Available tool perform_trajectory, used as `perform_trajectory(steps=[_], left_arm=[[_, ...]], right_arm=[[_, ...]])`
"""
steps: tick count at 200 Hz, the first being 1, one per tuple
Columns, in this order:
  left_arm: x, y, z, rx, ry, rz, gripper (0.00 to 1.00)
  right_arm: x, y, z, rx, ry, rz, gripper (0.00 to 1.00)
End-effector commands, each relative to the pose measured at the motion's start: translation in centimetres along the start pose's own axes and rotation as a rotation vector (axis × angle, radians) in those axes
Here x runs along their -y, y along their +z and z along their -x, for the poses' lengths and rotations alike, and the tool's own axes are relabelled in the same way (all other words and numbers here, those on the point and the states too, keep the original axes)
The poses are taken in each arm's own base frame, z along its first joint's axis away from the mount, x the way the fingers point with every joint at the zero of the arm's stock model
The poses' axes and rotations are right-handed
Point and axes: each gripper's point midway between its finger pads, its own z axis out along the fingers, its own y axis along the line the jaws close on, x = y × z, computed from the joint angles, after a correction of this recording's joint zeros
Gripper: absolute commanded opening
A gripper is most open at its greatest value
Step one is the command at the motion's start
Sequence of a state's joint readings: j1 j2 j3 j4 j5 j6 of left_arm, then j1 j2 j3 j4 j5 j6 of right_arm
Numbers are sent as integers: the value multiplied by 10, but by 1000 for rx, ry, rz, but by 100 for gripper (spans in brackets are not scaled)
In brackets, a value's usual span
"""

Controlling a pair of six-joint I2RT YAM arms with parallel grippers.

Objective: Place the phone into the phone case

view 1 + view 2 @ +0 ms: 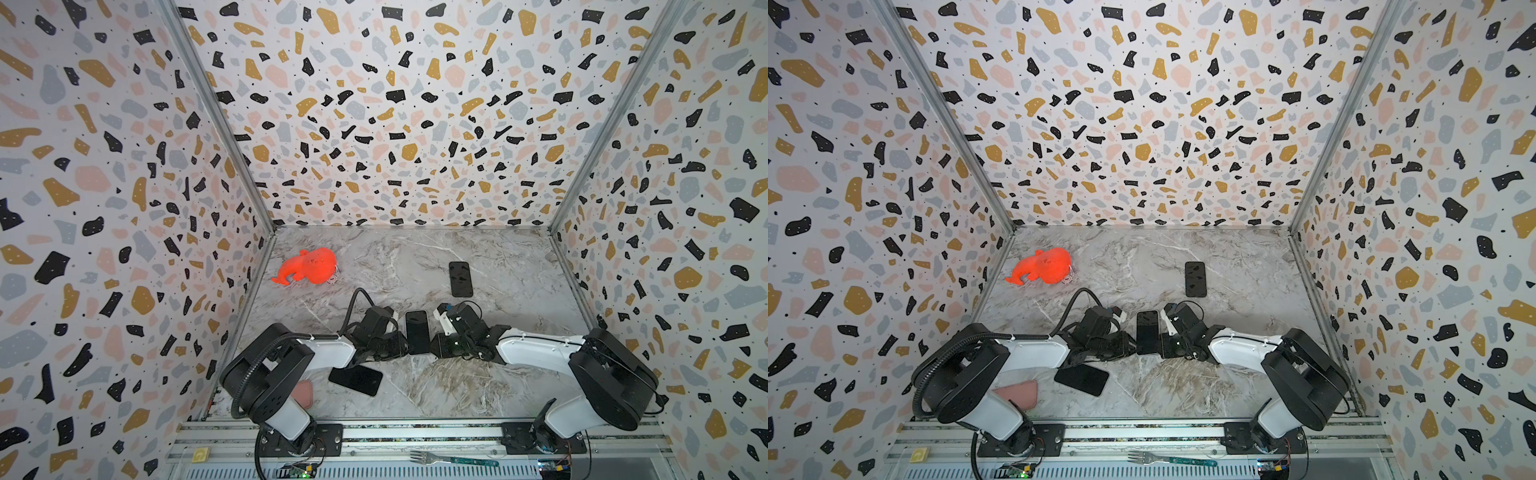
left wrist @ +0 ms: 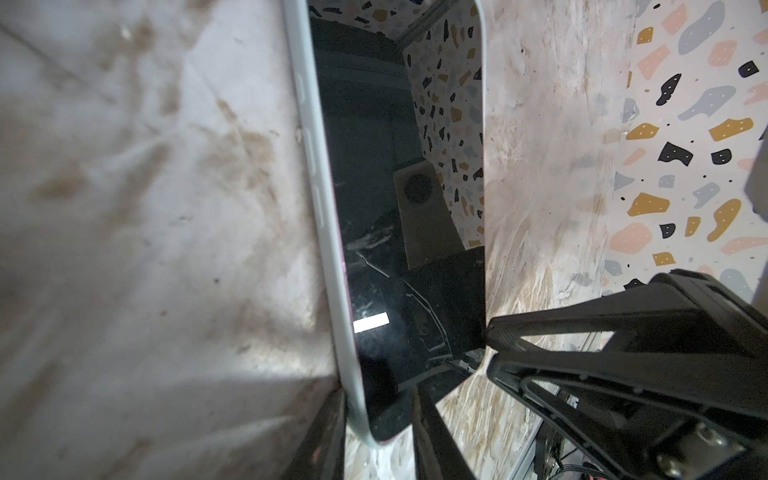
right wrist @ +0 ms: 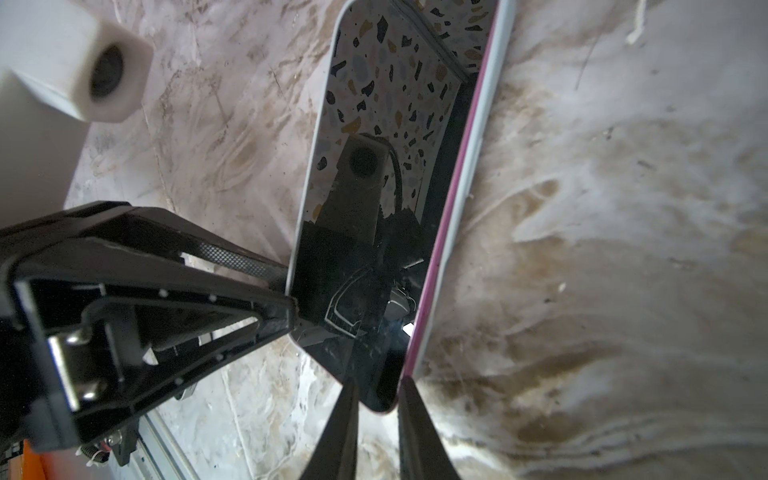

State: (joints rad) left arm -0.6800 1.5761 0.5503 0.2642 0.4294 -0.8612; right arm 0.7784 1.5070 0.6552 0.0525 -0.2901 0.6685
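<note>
**Both pincers at the near end of the phone, working it into its case**

The left pincer [image 2: 378, 392] is clamped across a near corner of the phone [image 2: 374, 166], with one finger on the glass and one on the pale wall of the phone case [image 2: 309, 145]. The right pincer [image 3: 378, 382] straddles the other near corner with narrow jaws, but I cannot tell whether it truly pinches. Phone and case sit together mid-desk [image 1: 519, 374] between the two arms. In the right wrist view a pink strip of the phone's side shows along the case wall, so I judge that edge not fully seated. The phone looks stiff, slick-faced and breakable, and the case lip thin and yielding. It is best held by its edges and corners, pressing near the rim, since fingers would likely slide on mid-glass.
</note>
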Motion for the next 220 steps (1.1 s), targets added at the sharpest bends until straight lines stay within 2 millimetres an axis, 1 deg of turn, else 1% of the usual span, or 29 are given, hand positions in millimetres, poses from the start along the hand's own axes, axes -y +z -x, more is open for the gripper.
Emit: perform_trajectory(steps=[1,108,158,220], left_arm=[[-3,3,-7,-17,-6,-3,29],[-4,6,-11,-23,-6,-7,29],[-4,7,-11,-24,-6,-8,29],[-3,8,-12,-27,-4,-11,29]], right_arm=[[-2,3,-6,-17,-2,6,19],[-5,10,-16,-43,12,29,13],[-2,17,-23,-63,18,24,10],[0,20,-26,-71,24,23,8]])
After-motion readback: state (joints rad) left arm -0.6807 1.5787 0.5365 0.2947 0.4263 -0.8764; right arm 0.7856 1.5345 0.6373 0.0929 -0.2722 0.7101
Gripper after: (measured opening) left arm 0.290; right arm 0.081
